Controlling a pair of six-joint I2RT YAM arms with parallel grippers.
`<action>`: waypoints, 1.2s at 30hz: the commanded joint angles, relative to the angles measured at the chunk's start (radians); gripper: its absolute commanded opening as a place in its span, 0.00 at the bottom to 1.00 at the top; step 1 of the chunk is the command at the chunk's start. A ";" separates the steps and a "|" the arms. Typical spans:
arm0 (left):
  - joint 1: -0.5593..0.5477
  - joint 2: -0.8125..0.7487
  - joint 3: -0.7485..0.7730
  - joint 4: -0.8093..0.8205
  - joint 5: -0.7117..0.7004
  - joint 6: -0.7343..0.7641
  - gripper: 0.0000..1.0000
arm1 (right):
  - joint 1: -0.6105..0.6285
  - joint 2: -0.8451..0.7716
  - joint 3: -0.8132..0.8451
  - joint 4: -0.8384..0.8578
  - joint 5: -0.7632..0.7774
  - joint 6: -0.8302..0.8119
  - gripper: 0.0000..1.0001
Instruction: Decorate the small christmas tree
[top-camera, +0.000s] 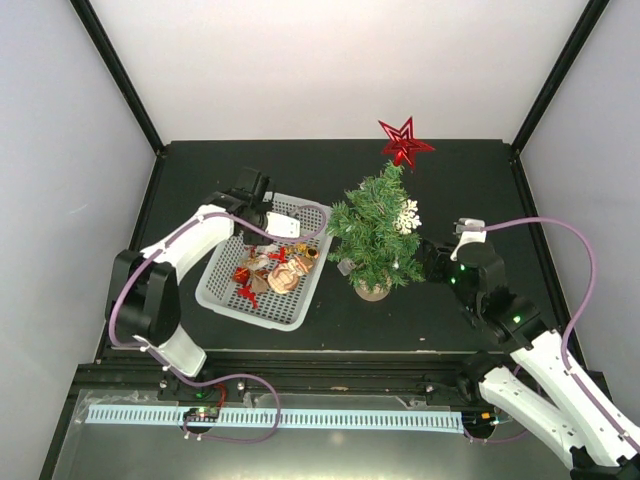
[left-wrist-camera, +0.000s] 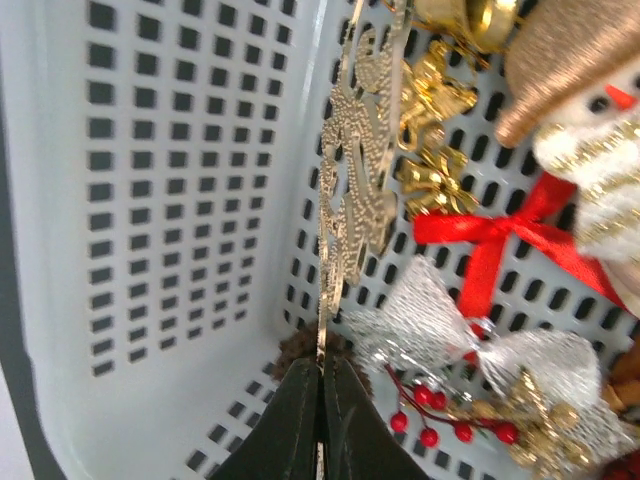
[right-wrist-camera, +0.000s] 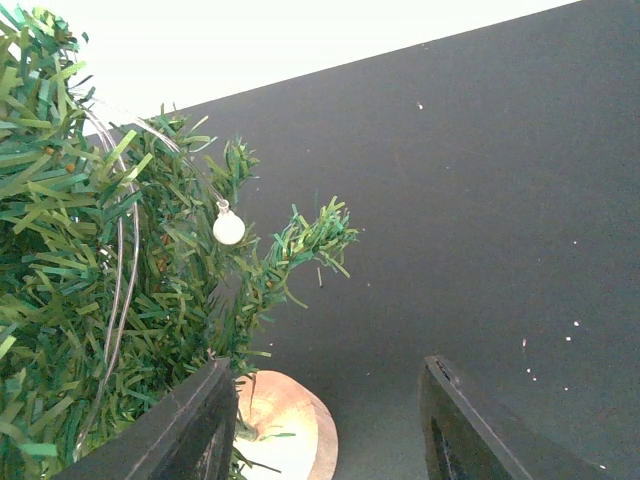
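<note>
The tree looks light, tippy — steady it low by the base; right gripper gapes half open, empty, left gripper pinches a gold ornament.

I can read no text, label, brand name or number in any of my views. The one thing that comes close is the pale strip running left to right along the near edge, below the desk. It carries a row of fine dark marks, too small for me to tell whether they are figures or only slots.
</note>
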 joint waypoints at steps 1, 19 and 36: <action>0.007 -0.054 -0.016 -0.091 -0.058 -0.022 0.02 | -0.006 -0.019 0.008 -0.003 -0.009 -0.012 0.51; -0.004 -0.264 0.305 -0.601 0.001 -0.343 0.02 | -0.005 -0.109 0.103 -0.125 -0.066 -0.099 0.48; 0.049 -0.575 0.407 -0.762 0.495 -0.879 0.02 | 0.021 -0.096 0.401 -0.255 -0.471 -0.335 0.46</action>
